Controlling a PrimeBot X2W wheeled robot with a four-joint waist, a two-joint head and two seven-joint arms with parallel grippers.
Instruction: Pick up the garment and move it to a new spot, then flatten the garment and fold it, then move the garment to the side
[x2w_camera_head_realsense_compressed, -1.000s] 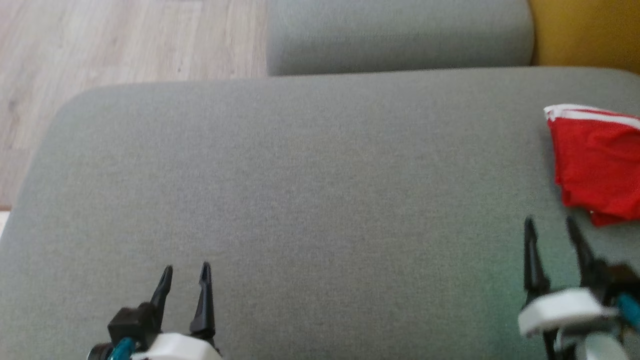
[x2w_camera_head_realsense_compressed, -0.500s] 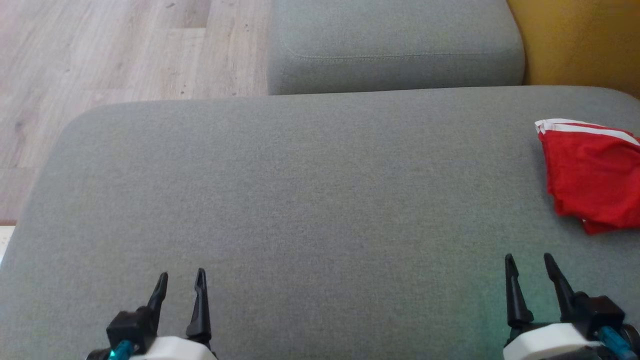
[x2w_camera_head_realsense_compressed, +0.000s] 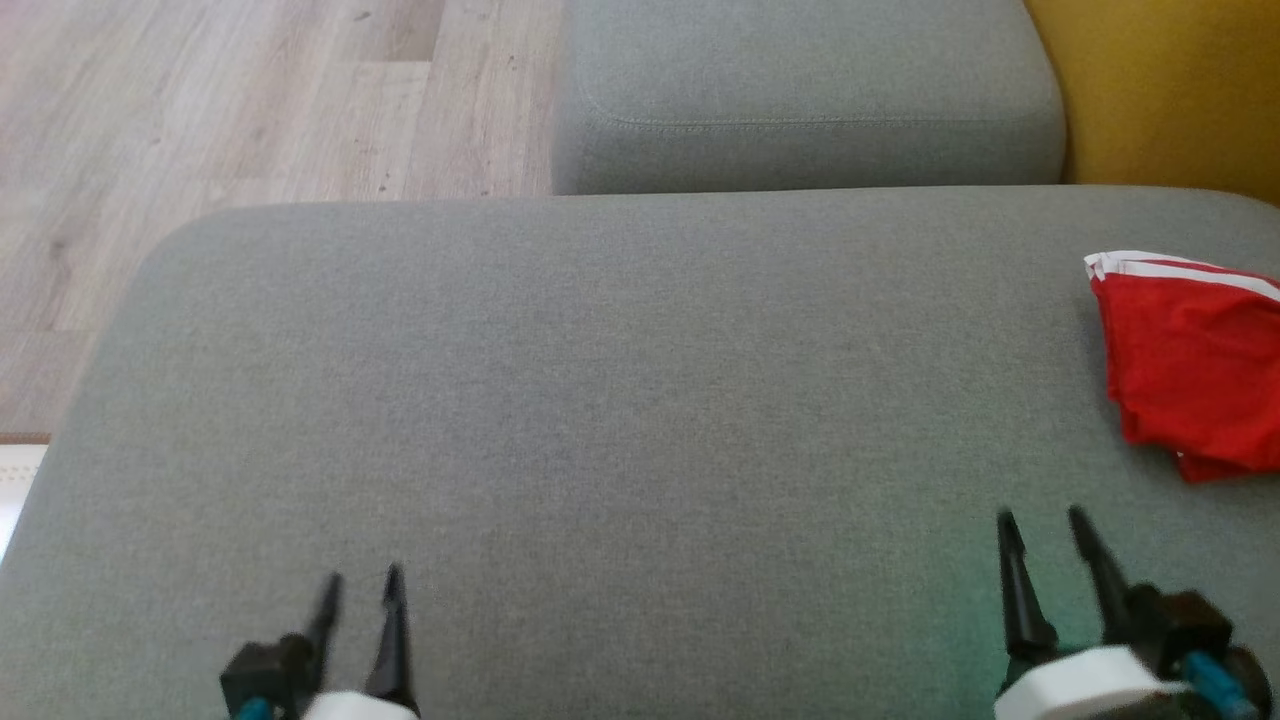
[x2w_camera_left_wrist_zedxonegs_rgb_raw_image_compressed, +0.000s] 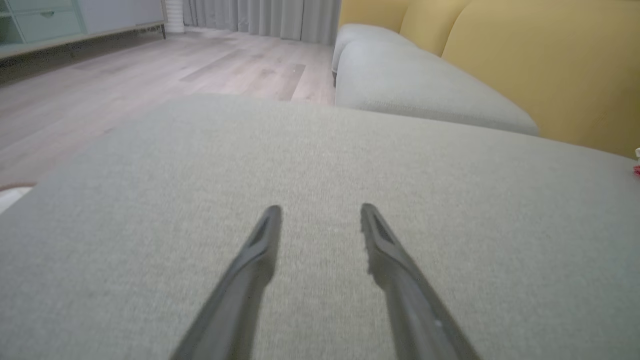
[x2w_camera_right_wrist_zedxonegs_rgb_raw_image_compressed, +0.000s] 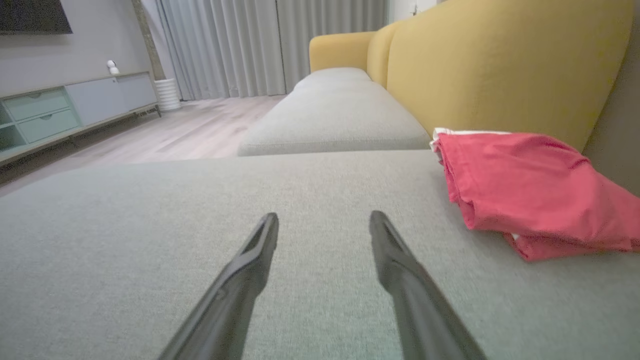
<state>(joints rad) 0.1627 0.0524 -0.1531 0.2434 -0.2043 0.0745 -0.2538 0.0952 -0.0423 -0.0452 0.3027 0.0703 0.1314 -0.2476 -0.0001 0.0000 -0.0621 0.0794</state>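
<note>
One red garment (x2w_camera_head_realsense_compressed: 1190, 365) with white edging is seen folded in a loose bundle at the right end of a large grey seat cushion (x2w_camera_head_realsense_compressed: 600, 400), close to the yellow backrest (x2w_camera_head_realsense_compressed: 1170, 90). Two grippers are counted, each with two dark fingers. The left gripper (x2w_camera_head_realsense_compressed: 362, 578) is held over the near left part of the cushion, its fingers spread apart with nothing between them, well apart from the garment. The right gripper (x2w_camera_head_realsense_compressed: 1042, 520) is held over the near right part, its fingers likewise spread and empty; the garment lies near it, ahead and to its right, untouched. A second, smaller grey cushion (x2w_camera_head_realsense_compressed: 800, 90) is set beyond the large one, and one wooden floor (x2w_camera_head_realsense_compressed: 250, 100) is seen to the left.
</note>
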